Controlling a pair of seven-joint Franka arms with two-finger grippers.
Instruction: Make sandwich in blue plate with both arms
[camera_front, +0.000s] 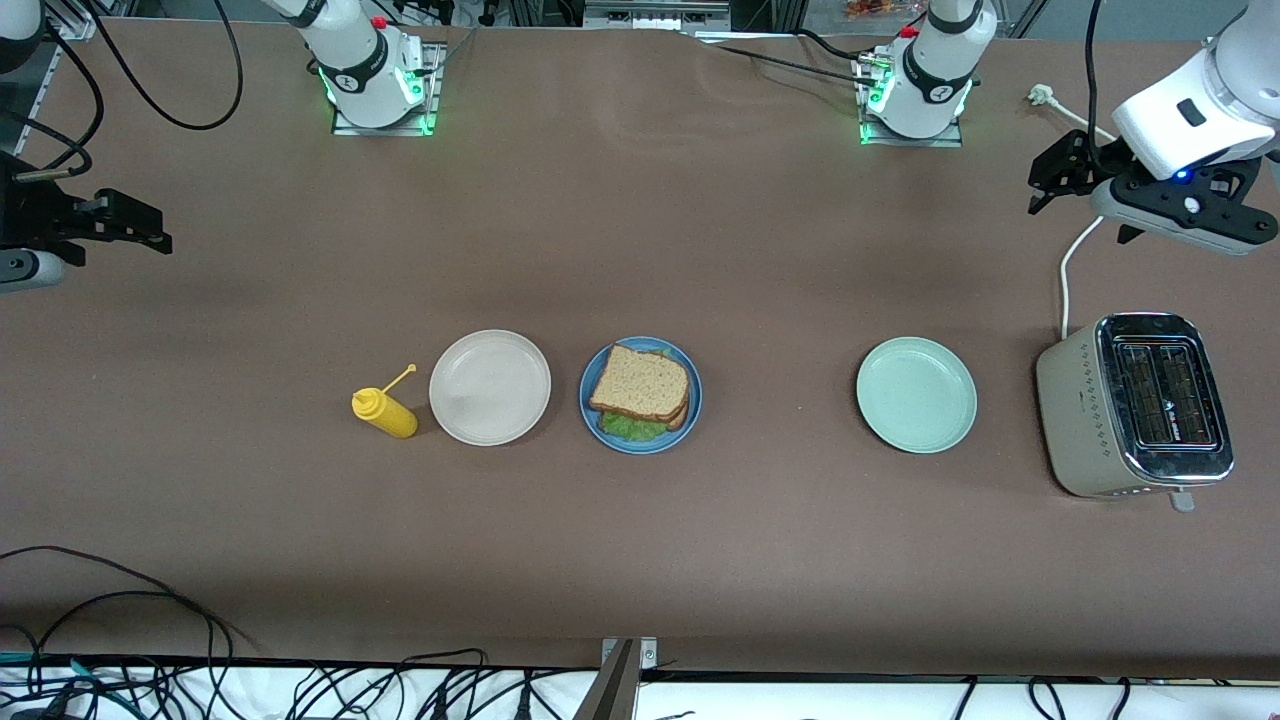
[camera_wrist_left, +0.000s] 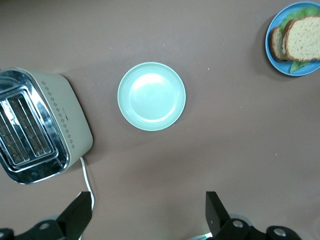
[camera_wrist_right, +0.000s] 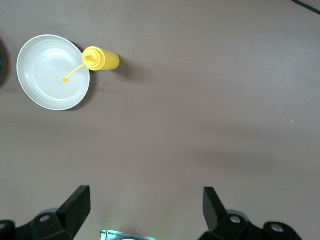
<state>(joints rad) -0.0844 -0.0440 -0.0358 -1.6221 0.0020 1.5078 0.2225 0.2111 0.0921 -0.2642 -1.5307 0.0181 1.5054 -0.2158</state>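
No readable text anywhere. The toaster (camera_front: 1135, 405) has a small dark mark on its side wall and some print on its chrome top, both too small to read. Each arm base (camera_front: 372, 75) carries a round dark logo mark, not legible. Plates and the yellow bottle (camera_front: 386, 411) carry no lettering.

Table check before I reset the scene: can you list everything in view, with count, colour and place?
sandwich: one, brown bread with green lettuce, on the blue plate
blue plate: one, mid-table
white plate: one, beside the blue plate, toward the right arm's end
yellow bottle: one, standing beside the white plate
green plate: one, pale mint, toward the left arm's end
toaster: one, beige and chrome, beside the green plate
left tool: open, above the toaster's cord
right tool: open, over bare table
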